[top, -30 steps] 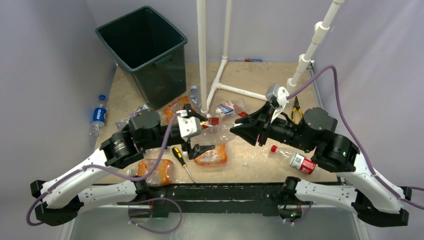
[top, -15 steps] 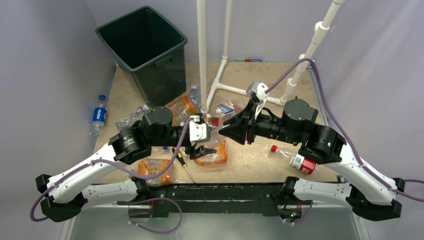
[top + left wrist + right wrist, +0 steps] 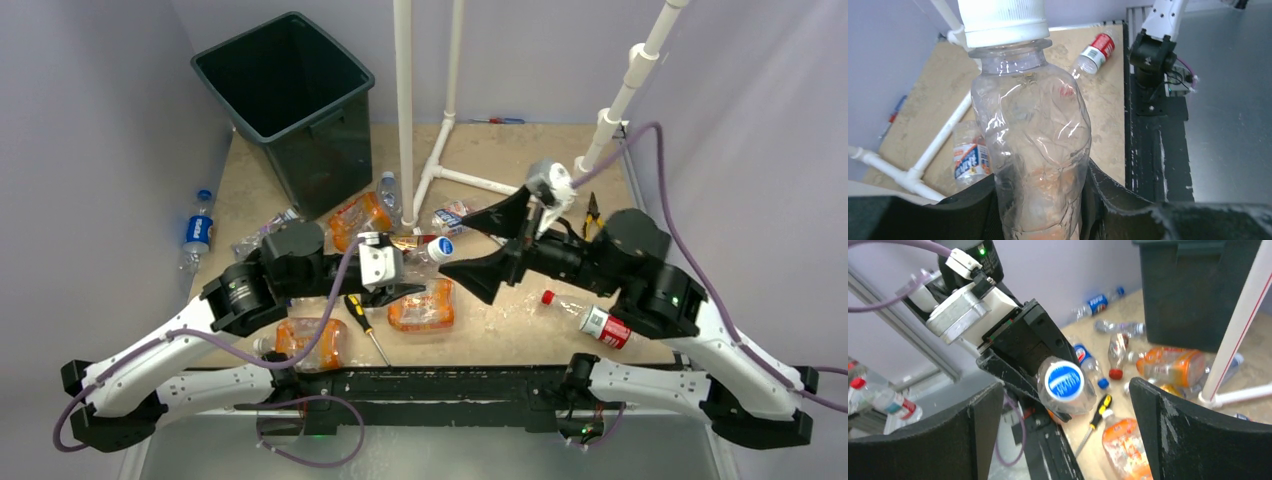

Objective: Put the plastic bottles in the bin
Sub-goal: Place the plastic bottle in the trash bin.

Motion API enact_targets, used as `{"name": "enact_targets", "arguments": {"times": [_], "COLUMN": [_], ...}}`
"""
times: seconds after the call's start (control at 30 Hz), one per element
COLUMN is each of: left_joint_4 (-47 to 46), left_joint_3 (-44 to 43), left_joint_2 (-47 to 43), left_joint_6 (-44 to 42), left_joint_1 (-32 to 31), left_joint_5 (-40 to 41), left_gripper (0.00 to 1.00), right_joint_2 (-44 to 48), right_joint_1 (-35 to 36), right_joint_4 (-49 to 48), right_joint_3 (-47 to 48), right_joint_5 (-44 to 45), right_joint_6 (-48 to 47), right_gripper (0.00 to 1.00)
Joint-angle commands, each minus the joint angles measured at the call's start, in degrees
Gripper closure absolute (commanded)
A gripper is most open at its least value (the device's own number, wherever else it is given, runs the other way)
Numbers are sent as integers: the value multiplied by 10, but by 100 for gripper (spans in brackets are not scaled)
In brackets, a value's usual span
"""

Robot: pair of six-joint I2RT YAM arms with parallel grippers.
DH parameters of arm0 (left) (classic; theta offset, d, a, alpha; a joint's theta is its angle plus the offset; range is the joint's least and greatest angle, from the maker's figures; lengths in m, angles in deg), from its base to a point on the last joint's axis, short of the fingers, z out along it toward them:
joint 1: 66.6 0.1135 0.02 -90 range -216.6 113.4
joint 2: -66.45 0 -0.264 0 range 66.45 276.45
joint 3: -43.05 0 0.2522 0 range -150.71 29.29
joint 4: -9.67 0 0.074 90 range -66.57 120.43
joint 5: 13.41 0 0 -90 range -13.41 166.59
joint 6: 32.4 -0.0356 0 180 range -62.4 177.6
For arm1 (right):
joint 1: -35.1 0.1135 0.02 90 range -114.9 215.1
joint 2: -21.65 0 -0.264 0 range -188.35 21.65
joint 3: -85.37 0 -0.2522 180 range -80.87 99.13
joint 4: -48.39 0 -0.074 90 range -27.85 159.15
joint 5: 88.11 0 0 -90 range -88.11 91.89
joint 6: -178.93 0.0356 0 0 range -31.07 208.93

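Your L gripper [image 3: 410,267] is clenched on a clear bottle [image 3: 1030,145], held off the table [image 3: 520,150] w/ its blue-topped cap [image 3: 1064,380] pointing at the R gripper [image 3: 458,245]. R jaws are spread wide either side of the cap, not touching. Bin [image 3: 325,160] sits at the far-left corner, well apart. Orange-label bottle [image 3: 420,308] lies just below the grippers.

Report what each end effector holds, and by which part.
Left end effector: shut on the clear crushed bottle, gripping its lower body, cap end free. Right end effector: open, holding nothing.
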Motion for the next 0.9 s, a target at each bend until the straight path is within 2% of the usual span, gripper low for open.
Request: {"name": "enact_targets", "arguments": {"times": [0.0,0.13,0.23,0.33,0.4,0.47,0.57,0.63,0.77,0.87], "left_joint_4": [-96,-199,-253,-286,-303,-320,-361,-415,-559,-629], "left_joint_3": [24,67,86,81,72,55,16,-7,-54,-123], "left_joint_2": [-55,-90,-99,-107,-115,-116,-96,-73,-10,74], "left_joint_6": [29,77,97,90,75,53,-9,-74,-196,-284], "left_joint_1": [0,0,0,0,0,0,0,0,0,14], "left_joint_5": [43,69,103,213,318,427,577,634,667,700], "left_gripper": [86,85,84,85,85,79,78,79,80,78], "right_joint_2": [80,157,158,141,141,150,166,174,176,175], "right_joint_1": [1,1,1,1,1,2,2,1,1,1], "right_joint_4": [-130,-300,-345,-340,-340,-347,-352,-354,-353,-351], "right_joint_3": [-70,-203,-245,-254,-267,-291,-320,-335,-349,-354], "right_joint_5": [66,78,78,97,112,125,140,150,160,159], "right_joint_6": [8,29,33,30,30,30,30,29,27,27], "right_gripper": [1,2,3,5,6,6,6,6,5,6]}}
